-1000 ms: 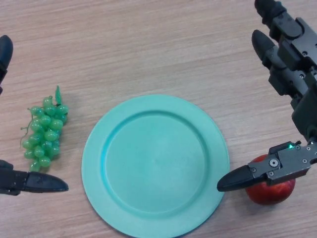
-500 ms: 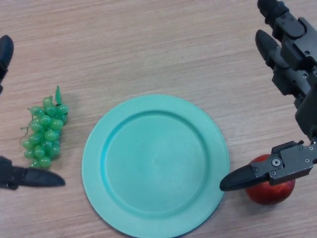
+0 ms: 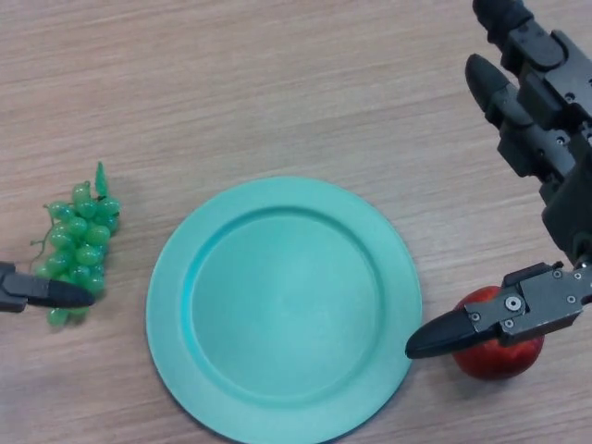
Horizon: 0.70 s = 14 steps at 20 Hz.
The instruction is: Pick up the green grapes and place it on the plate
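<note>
Nearest the camera, the plate (image 3: 283, 310), a round turquoise dish with a raised rim, lies flat on the wood-grain table (image 3: 277, 92), its lower edge close to the bottom of the view; nothing lies on it. To its right, a red apple (image 3: 495, 353) sits on the table just beside the plate rim. The right hand (image 3: 541, 185) is spread wide: its thumb extends over the apple with the tip reaching toward the plate rim, while the two thick fingers point up and away at the upper right corner, well apart from the thumb. The hand holds nothing. A small round screw head is visible on the thumb housing; no brand, label or readable writing appears on any item. On the left of the view, the green grapes (image 3: 76, 245) lie on the table just beside the plate, clear of its rim, with the stem end pointing to the far side. Only one dark fingertip of the left hand (image 3: 42, 294) shows at the left edge, overlapping the near end of the bunch; whether that hand is spread or closed cannot be told.
</note>
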Each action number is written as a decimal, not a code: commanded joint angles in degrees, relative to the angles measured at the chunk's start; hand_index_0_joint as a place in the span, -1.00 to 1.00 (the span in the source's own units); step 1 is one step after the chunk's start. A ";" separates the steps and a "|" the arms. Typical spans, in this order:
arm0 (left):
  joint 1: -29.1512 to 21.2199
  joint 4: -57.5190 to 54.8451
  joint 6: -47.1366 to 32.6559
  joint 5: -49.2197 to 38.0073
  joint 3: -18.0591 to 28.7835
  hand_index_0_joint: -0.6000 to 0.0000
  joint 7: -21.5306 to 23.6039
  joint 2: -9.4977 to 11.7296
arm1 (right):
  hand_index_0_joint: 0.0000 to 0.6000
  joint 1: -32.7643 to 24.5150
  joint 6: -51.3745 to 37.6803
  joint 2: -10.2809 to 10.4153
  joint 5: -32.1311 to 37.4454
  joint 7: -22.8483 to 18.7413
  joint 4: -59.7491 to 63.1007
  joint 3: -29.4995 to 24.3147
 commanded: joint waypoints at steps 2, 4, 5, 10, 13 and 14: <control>-3.04 4.24 -10.77 4.96 1.16 1.00 6.04 5.50 | -1.00 -1.10 -5.82 0.04 -3.45 1.57 -2.95 -6.19; -3.82 8.49 -12.12 7.23 -0.04 1.00 6.81 6.36 | -1.00 -1.41 -5.16 0.98 -3.95 2.40 -2.95 -6.58; -4.26 9.96 -12.33 7.57 -0.48 1.00 6.84 6.59 | -1.00 -1.53 -5.04 1.20 -3.93 2.63 -2.95 -6.83; -5.42 18.18 -16.49 16.54 -4.49 1.00 9.60 7.61 | -1.00 -1.24 -4.85 2.33 -4.17 3.56 -2.95 -7.74; -5.47 22.52 -18.66 22.30 -5.71 1.00 13.00 7.95 | -1.00 -0.62 -5.56 3.06 -4.86 4.10 -2.95 -7.63; -5.16 23.53 -19.51 23.03 -5.92 1.00 13.50 8.02 | -1.00 -0.34 -6.03 3.08 -4.45 4.19 -2.95 -7.97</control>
